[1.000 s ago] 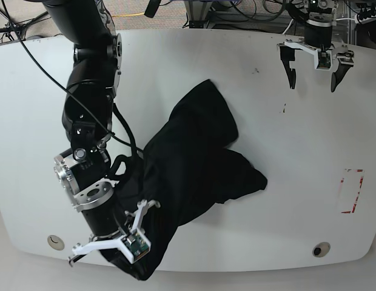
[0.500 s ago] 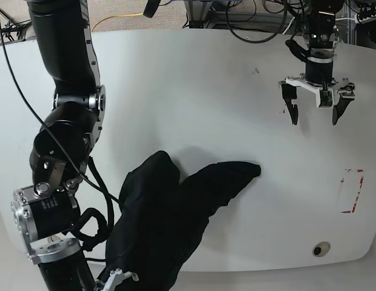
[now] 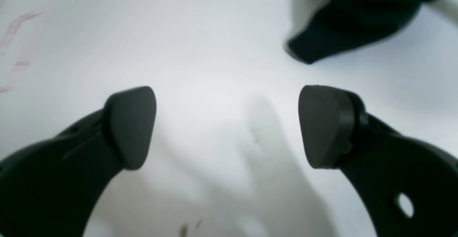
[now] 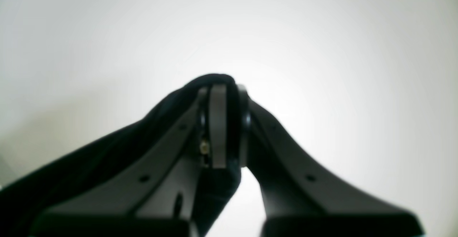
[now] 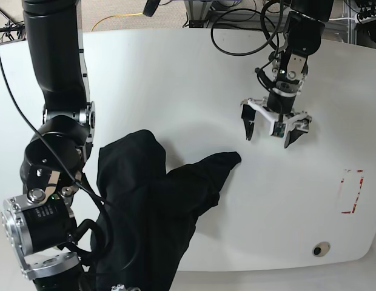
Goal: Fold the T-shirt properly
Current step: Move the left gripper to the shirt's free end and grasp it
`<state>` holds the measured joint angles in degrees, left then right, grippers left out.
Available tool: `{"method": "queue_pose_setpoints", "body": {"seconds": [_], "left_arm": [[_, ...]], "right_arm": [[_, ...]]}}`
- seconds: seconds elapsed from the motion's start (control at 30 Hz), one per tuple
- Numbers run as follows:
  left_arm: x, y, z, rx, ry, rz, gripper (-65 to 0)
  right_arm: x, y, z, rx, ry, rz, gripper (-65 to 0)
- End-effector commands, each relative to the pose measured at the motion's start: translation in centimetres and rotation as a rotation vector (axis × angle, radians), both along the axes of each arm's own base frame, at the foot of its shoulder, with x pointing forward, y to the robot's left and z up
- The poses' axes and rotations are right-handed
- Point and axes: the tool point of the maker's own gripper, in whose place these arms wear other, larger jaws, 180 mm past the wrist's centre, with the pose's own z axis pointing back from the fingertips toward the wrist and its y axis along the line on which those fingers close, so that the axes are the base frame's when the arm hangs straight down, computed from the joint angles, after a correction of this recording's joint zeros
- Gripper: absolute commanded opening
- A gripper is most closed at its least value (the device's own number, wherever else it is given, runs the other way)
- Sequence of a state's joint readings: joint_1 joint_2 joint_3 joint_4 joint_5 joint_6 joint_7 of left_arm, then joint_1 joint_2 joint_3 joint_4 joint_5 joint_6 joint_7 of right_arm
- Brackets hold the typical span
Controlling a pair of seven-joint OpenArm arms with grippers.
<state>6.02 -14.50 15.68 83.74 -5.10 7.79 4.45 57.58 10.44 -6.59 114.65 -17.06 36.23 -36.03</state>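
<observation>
Nearest, the right gripper (image 4: 223,122) is clenched on a fold of the black T-shirt (image 5: 157,200), which drapes from the near table (image 5: 176,79) edge toward the middle; farther back, the left gripper (image 5: 270,129) hangs spread wide and empty above bare tabletop, just beyond the cloth's tip.

Even, bright overhead light on the white table (image 5: 176,79); soft, short shadows fall beside the T-shirt (image 5: 157,200). Base view sharp, with the table's edges bowed by the wide lens. Left wrist view soft and out of focus; a faint grey shadow lies on the table between the fingertips (image 3: 132,126). Right wrist view blurred, washed out behind the fingers (image 4: 218,122), dimmer toward the corners.
</observation>
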Motion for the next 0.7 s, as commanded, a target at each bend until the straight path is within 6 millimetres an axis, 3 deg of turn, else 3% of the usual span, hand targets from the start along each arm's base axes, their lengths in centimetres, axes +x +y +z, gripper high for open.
{"method": "queue_pose_setpoints", "body": {"seconds": [0.0, 0.1, 0.33, 0.57, 0.67], "left_arm": [[1.5, -1.3, 0.9, 0.005, -0.049, -0.039, -5.1], [2.8, -4.0, 0.4, 0.023, -0.040, -0.118, -5.1], [5.1, -7.6, 0.0, 0.049, -0.035, -0.207, -5.1], [6.3, -7.4, -0.8, 0.054, -0.012, -0.188, -5.1], [6.4, -9.5, -1.1, 0.013, 0.011, -0.250, -5.7]], "right_arm": [[-0.9, -0.5, 2.0, 0.018, -0.062, -0.009, -65.0], [-0.7, -0.8, 1.8, 0.020, -0.052, -0.018, -65.0], [-0.5, -1.0, 1.6, 0.020, -0.047, -0.024, -65.0], [-0.2, -1.5, 0.7, 0.009, -0.026, -0.037, -65.0], [0.1, -1.5, 0.0, 0.009, -0.009, -0.037, -65.0]]}}
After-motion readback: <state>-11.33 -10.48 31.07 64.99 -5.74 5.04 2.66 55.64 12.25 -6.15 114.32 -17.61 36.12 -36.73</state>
